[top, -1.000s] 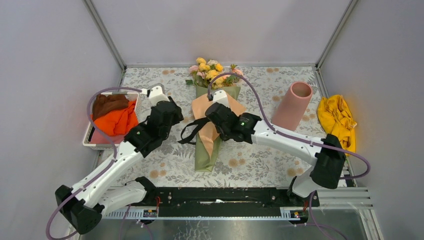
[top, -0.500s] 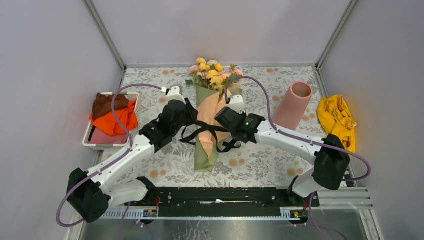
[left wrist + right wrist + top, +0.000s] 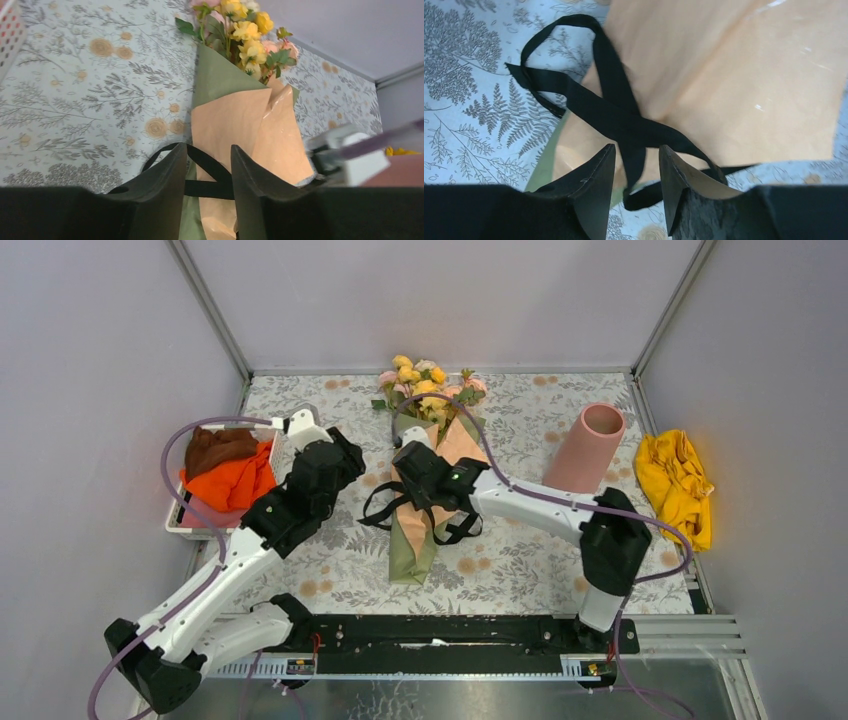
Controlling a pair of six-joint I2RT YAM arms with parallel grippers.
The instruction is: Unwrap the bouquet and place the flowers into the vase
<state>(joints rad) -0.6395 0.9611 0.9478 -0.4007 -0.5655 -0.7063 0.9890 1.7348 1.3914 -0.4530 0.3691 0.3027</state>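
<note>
The bouquet (image 3: 412,530) lies on the table with its flowers (image 3: 425,380) at the far end, still in peach and green paper (image 3: 240,120). Its black ribbon (image 3: 385,502) lies loose in loops on both sides of the cone. My left gripper (image 3: 350,455) hovers just left of the bouquet. It is open (image 3: 209,152), with the ribbon (image 3: 210,187) showing beyond the gap. My right gripper (image 3: 414,485) is over the cone's middle, open (image 3: 636,150). A ribbon strand (image 3: 609,112) crosses the peach paper (image 3: 734,85) and runs down between its fingers unpinched. The pink vase (image 3: 588,448) stands at the right.
A white tray (image 3: 178,525) at the left holds an orange cloth (image 3: 235,485) and a brown cloth (image 3: 215,445). A yellow cloth (image 3: 678,480) lies at the right edge, beyond the vase. Grey walls close in the table on three sides.
The right gripper opened and slid left over the cone. The ribbon now lies in loops on both sides. The left arm reached in to the bouquet, then drew back left.
</note>
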